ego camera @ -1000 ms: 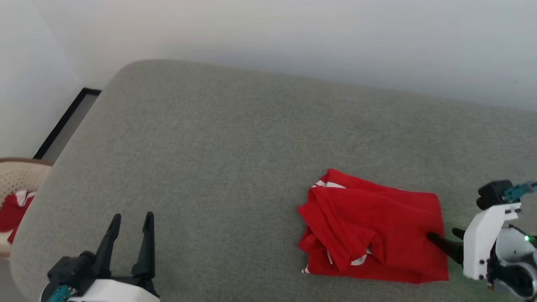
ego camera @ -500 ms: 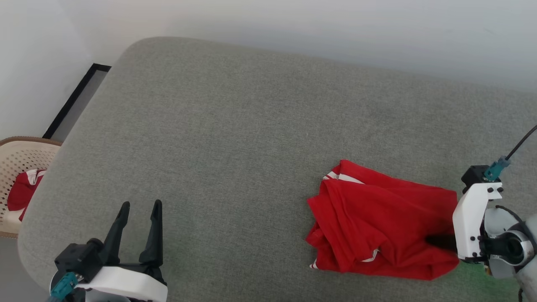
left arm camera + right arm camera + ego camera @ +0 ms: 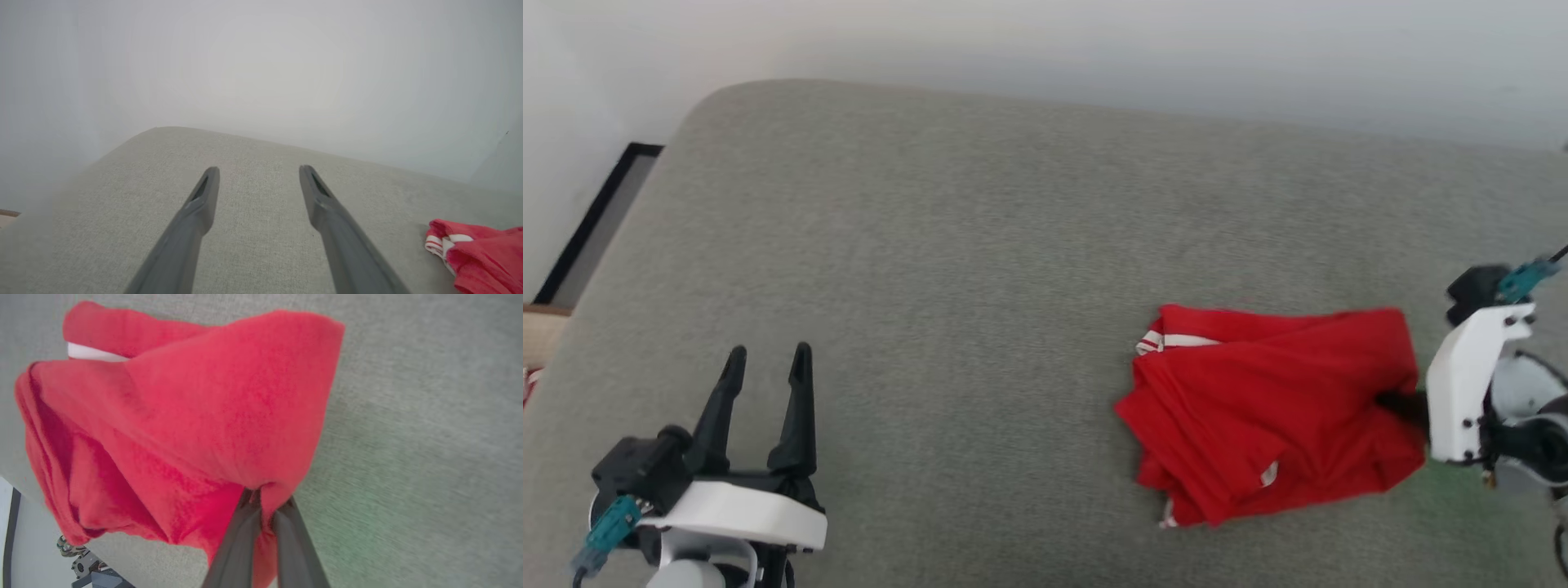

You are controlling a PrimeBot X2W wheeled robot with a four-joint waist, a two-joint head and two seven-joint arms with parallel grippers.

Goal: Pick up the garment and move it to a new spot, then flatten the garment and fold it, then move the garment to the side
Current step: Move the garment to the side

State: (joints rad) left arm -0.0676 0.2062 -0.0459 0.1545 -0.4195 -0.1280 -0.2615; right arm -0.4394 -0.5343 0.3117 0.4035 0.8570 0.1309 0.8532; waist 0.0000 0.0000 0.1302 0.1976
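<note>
Wrist view reveals right end effector (image 3: 265, 499) pinching garment (image 3: 196, 404); left end effector (image 3: 258, 169) gapes.

Broad grey-green upholstered surface of woven fabric (image 3: 980, 269), rounded at its far-left corner. Behind its far edge, plain white wall (image 3: 1094, 41), softly and evenly lit, with a dim shadow band just above the fabric. Left of the rounded corner, thin black-framed grey strip (image 3: 588, 216) slanting along the foot of the wall. Beside the surface's left edge, sliver of beige rim (image 3: 539, 335). Faint green tint (image 3: 1450, 490) on the fabric's near-right part.
</note>
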